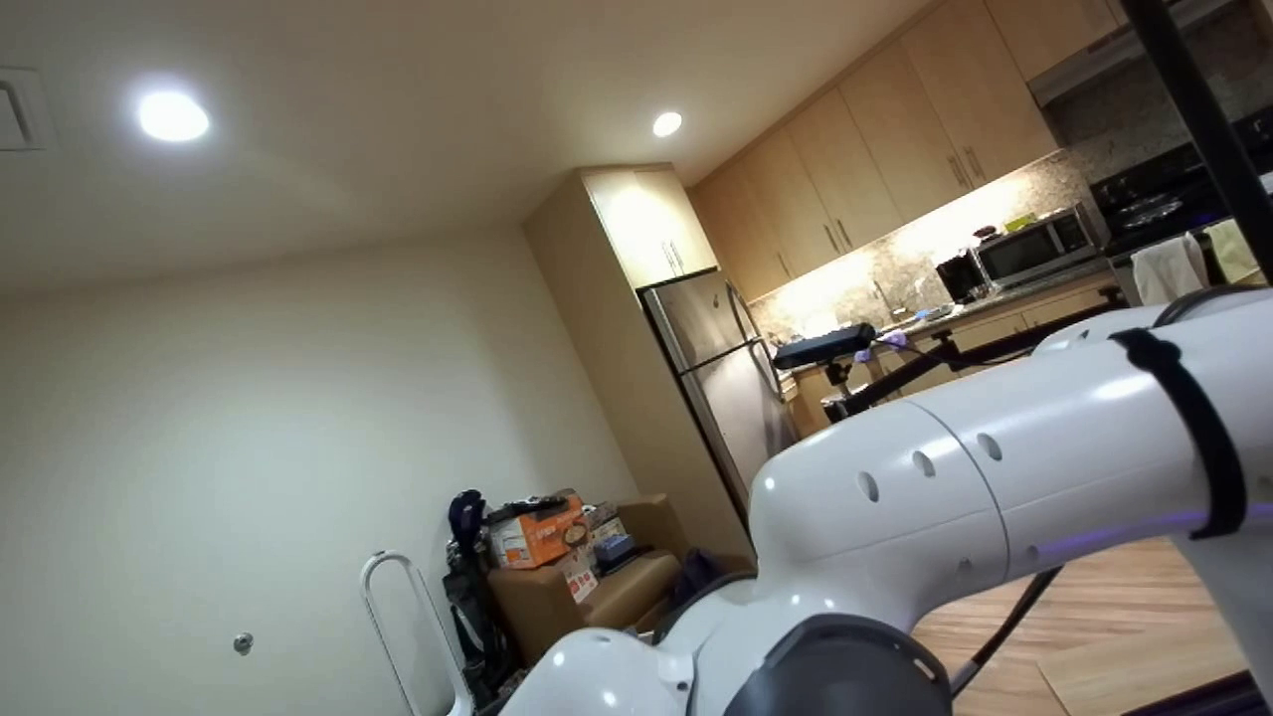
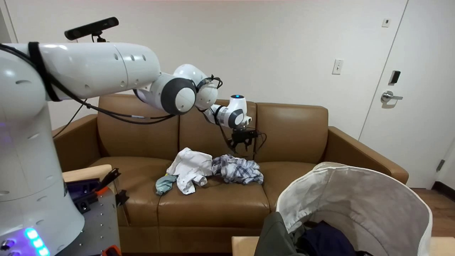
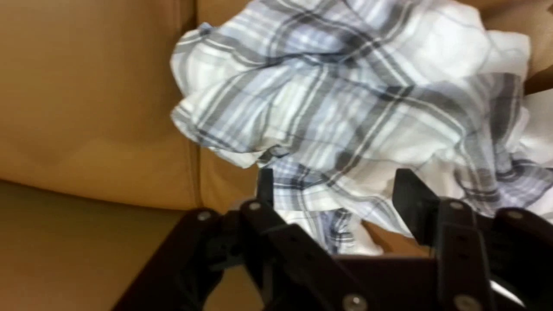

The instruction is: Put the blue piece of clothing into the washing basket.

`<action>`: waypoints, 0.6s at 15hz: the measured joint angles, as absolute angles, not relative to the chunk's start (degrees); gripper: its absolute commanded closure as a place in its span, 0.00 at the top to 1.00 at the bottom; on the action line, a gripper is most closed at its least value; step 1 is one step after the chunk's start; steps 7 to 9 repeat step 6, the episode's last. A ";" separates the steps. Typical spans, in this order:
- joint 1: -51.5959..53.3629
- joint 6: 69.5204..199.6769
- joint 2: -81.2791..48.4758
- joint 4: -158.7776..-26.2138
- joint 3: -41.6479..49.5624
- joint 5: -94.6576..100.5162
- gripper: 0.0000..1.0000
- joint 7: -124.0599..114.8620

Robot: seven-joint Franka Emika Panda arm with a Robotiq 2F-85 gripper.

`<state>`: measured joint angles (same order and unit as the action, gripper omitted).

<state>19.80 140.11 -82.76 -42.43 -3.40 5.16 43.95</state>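
Note:
The washing basket [image 2: 369, 209], a large round pale-grey tub with a rounded rim, stands at the right front in an exterior view; its lower part is out of frame. A very dark navy cloth [image 2: 325, 238], matching the blue piece of clothing, lies bunched inside it; its full length is hidden. My gripper [image 2: 242, 146] is over the sofa, well left of and behind the basket. It is open and empty, above a crumpled blue-grey and white plaid shirt [image 2: 236, 170]. In the wrist view the gripper's fingers [image 3: 335, 181] stand wide apart, with the plaid shirt [image 3: 337, 112] beyond them.
The brown sofa [image 2: 213, 209] also holds a white shirt [image 2: 192, 169] and a small teal cloth [image 2: 165, 184], left of the plaid shirt. The basket stands on a light wooden table [image 2: 245, 245]. In an exterior view an orange box [image 1: 542, 532] sits in a heap by the wall.

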 measured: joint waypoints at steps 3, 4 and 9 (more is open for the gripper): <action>19.49 139.94 -79.07 -42.60 -0.72 5.12 1.00 42.46; 19.33 139.37 -77.60 -42.92 -0.33 5.10 1.00 42.01; 19.15 137.81 -74.35 -44.14 0.69 5.06 1.00 39.58</action>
